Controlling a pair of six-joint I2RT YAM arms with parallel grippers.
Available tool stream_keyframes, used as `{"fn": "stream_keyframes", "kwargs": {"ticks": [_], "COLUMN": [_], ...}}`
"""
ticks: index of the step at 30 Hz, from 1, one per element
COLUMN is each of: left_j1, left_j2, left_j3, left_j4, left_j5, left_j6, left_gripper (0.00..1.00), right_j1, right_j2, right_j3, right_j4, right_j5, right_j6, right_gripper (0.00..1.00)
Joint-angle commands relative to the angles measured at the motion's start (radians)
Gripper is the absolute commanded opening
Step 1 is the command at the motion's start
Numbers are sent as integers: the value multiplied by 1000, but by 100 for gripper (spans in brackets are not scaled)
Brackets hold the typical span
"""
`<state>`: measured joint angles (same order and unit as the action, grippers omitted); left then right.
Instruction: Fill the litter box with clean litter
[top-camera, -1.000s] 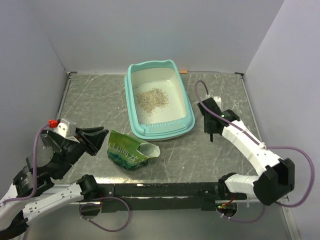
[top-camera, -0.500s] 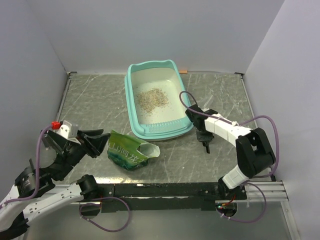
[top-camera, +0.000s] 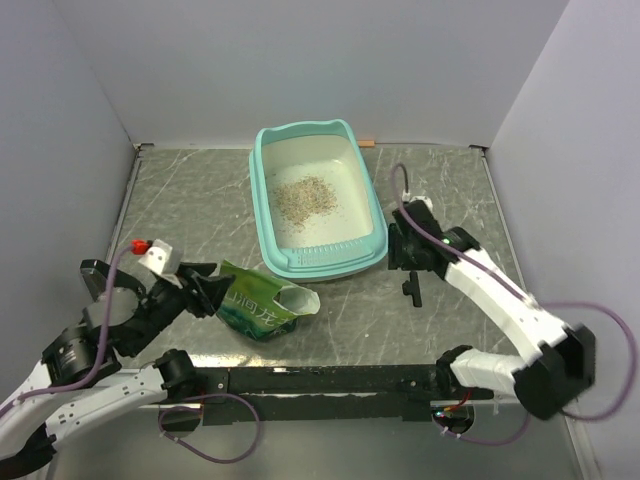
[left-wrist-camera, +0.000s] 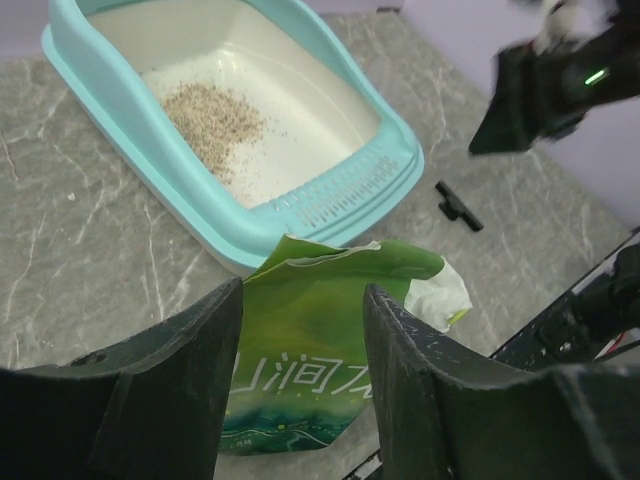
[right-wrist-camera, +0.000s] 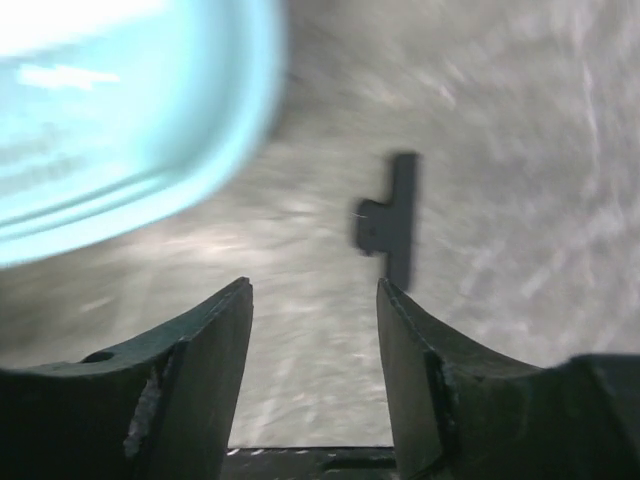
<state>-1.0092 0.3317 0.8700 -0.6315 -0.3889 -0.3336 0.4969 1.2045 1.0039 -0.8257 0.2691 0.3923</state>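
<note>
The turquoise litter box (top-camera: 263, 210) stands at the back middle of the table, with a small patch of clean litter (top-camera: 304, 197) on its whitish floor. The left wrist view shows the same litter box (left-wrist-camera: 398, 165) and clean litter (left-wrist-camera: 207, 113). A green bag (top-camera: 256, 306) lies in front of the box with its torn mouth to the right. My left gripper (top-camera: 210, 291) is open at the bag's left edge, and the green bag (left-wrist-camera: 310, 320) shows between its fingers. My right gripper (top-camera: 400, 256) is open over bare table, right of the box.
A small black T-shaped piece (top-camera: 411, 289) lies on the table just in front of my right gripper; it also shows as a black piece (right-wrist-camera: 392, 215) and a black piece (left-wrist-camera: 458, 205). Pale grey walls close in three sides. A black rail (top-camera: 320, 380) runs along the near edge.
My left gripper moved right to the bag's edge and opened wider. My right gripper went from shut to open, the small black piece now lies on the table, and that arm swung about.
</note>
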Motion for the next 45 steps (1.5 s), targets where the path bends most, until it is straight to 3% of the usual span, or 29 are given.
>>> {"fn": "stream_keyframes", "kwargs": {"ticks": [1,9,14,19,23,30,39,45], "left_j1": [1,1,3,4,4,3,4,3], "left_j2": [76,179,259,337,389,348,359,406], "left_j3": [27,27,38,92,130,170,213,210], "left_j4": [-7,18,13,-14,-40,-57,-45,-34], "left_j5": [35,73,93,12,-45,9,57,61], "left_j6": [45,119,137,163,179,206,205,225], "left_gripper": [58,69,68,68,66,68,69,67], "right_j1": [58,154,163,164,164,169,210,212], "right_j2": [-163,-246,-276,-280,-136,-2,133,312], "right_j3": [91,154,141,107,127,116,21,44], "right_j4": [-18,-63,-39,8,43,68,120,210], "right_j5": [-159,-249,-292,-202,-212,-358,-297,-231], "right_j6": [-89,-156,-187,-159,-104,-96,-69,-26], "right_gripper": [63,65,66,68,68,70,72,76]}}
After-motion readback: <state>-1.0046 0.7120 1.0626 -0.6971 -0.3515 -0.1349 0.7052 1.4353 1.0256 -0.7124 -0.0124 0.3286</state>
